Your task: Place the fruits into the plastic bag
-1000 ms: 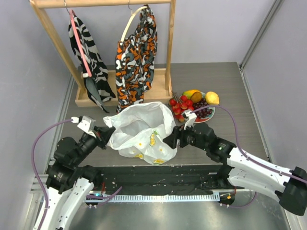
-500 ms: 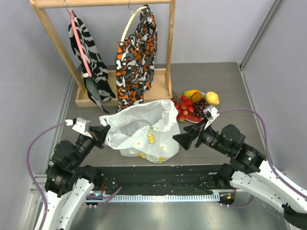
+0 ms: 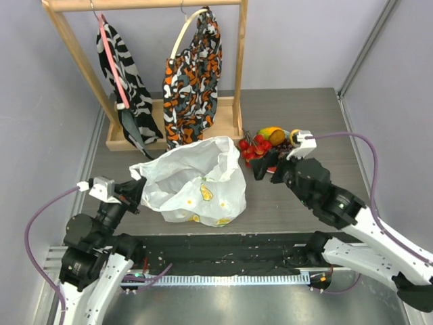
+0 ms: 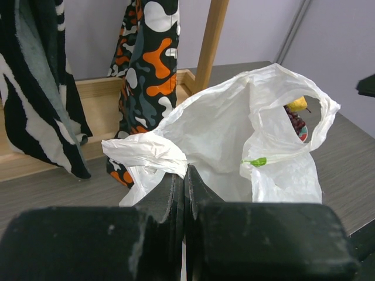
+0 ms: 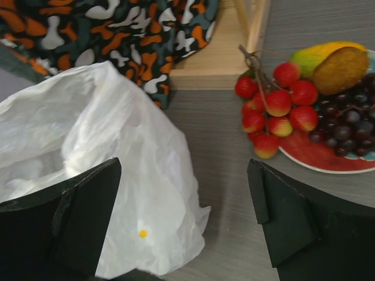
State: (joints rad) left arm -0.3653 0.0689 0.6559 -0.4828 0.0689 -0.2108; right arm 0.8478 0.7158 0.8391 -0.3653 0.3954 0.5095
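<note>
The white plastic bag (image 3: 196, 181) stands open at the table's middle. My left gripper (image 3: 137, 191) is shut on its left handle (image 4: 146, 153), which shows pinched at the jaw tips (image 4: 186, 172) in the left wrist view. The red berries (image 3: 255, 147), mango (image 3: 272, 134), grapes (image 3: 284, 145) and lemon (image 3: 295, 135) lie on a plate (image 3: 272, 169) to the bag's right. My right gripper (image 3: 260, 166) is open and empty, between the bag and the plate. The right wrist view (image 5: 183, 172) shows the bag (image 5: 88, 134), berries (image 5: 275, 108), mango (image 5: 331, 61) and grapes (image 5: 345, 126).
A wooden rack (image 3: 172, 139) stands at the back left, with a zebra-striped cloth (image 3: 125, 81) and an orange-black cloth (image 3: 193, 81) hanging from it. Walls close in the left, back and right sides. The arm bases sit at the near edge.
My right gripper opened wider by the bag's right side and swung right and back toward the plate. My left gripper drew back left, still holding the handle, and the bag shifted slightly left.
</note>
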